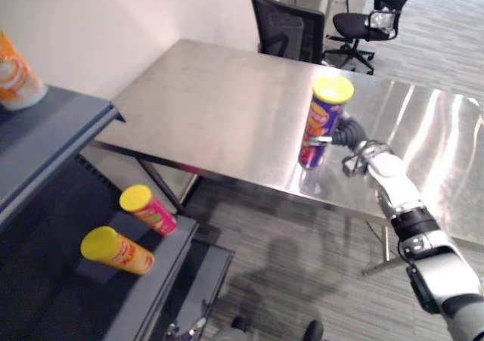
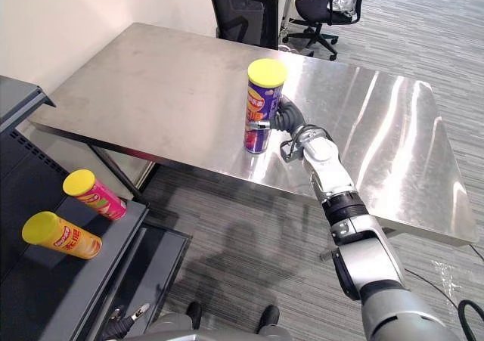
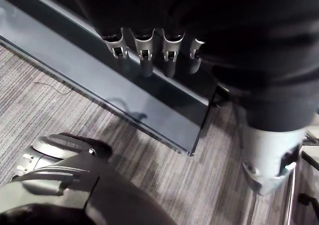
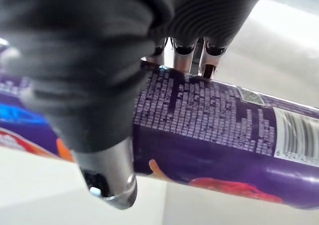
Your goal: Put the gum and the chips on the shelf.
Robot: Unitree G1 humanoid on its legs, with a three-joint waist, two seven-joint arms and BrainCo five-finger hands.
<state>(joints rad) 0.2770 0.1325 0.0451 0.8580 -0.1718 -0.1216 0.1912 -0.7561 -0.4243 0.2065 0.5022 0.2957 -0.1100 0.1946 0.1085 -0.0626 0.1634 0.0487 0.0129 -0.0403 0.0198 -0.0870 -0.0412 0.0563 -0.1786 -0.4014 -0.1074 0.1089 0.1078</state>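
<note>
Chips can (image 2: 261, 106) stands upright near the front edge of the surface (image 2: 151, 84), right hand (image 2: 290, 122) curled round its lower half from the side, probably for an upright lift to the shelf (image 2: 125, 239), where a pink can (image 2: 94, 193) and an orange can (image 2: 60, 235) stand. Left hand (image 3: 144, 55) hangs slack and empty beside the shelf

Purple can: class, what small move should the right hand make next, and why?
Probably lift it straight up a little. The right hand is curled round the purple can, which seems to stand upright on the table, while the shelf lies off to the robot's left. Clearing the table first should keep the can from dragging or tipping.
</note>
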